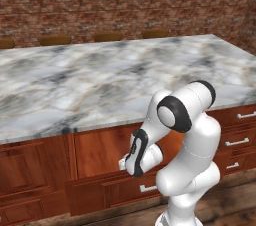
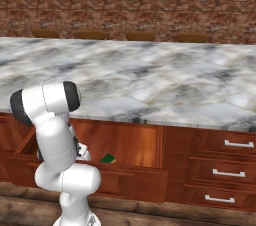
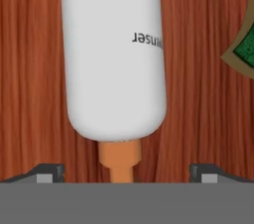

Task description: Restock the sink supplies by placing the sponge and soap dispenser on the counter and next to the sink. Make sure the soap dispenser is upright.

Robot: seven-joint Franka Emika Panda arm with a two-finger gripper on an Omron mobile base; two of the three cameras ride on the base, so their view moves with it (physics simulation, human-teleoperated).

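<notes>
Soap dispenser [image 3: 114, 59] label reads partly "...enser", upside-down. Gripper [image 3: 126, 172] spread wide — fingertips [image 3: 49, 172] flank its orange pump neck, holding nothing.

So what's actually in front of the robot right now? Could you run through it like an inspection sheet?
Surface: a marble-topped island over reddish wood cabinets; one drawer stands pulled open below it.
Job's things: the soap dispenser, a white bottle with an orange neck, lies on its side on the drawer's wooden floor; the sponge, its green face showing, lies beside it in the drawer.
Clutter: nothing seen.
Grippers: the gripper is open, fingertips either side of the dispenser's neck, not touching it.
Cables: nothing seen.
Surroundings: a brick wall behind the island, stool tops along its far edge, wood floor.
</notes>
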